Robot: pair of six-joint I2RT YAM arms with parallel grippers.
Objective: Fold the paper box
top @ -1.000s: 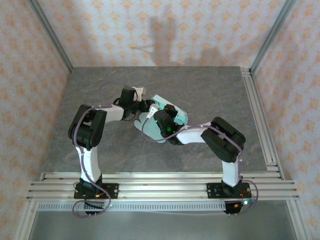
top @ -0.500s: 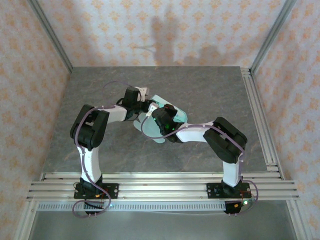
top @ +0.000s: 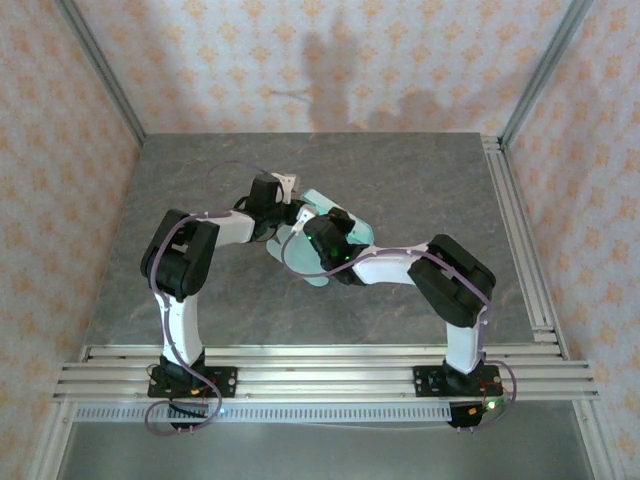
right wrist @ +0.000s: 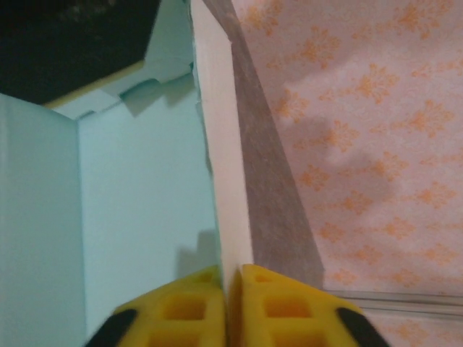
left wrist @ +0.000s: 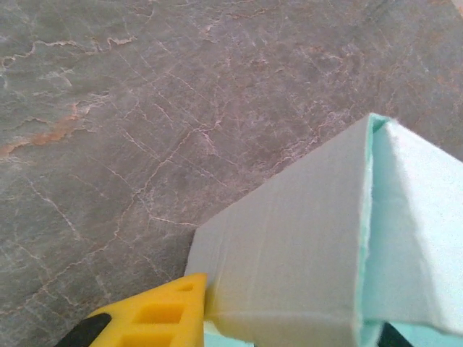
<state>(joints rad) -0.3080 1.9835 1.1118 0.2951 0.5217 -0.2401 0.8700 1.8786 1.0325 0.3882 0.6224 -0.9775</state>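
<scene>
The paper box sits near the middle of the table, caught between the two arms where their wrists meet. The left gripper reaches it from the left and the right gripper from the near right.

In the right wrist view, one upright wall of the box runs straight up from between the two yellow fingers, which stand close together on either side of it and pinch the thin card. The mint inner panels spread out to the left of that wall.

In the left wrist view, a folded panel of the box rises as a peaked shape just above the gripper. One yellow finger touches the panel's lower left edge. The other finger is almost hidden at the lower right, so I cannot tell whether this gripper is clamped on the card or merely resting against it.

The box is thin matte card, pale mint on its lit faces and greyish in shadow, with sharp creases and a slightly rough cut edge. The table is grey with pale, marble-like veins. The fingers are hollow-celled yellow plastic.
</scene>
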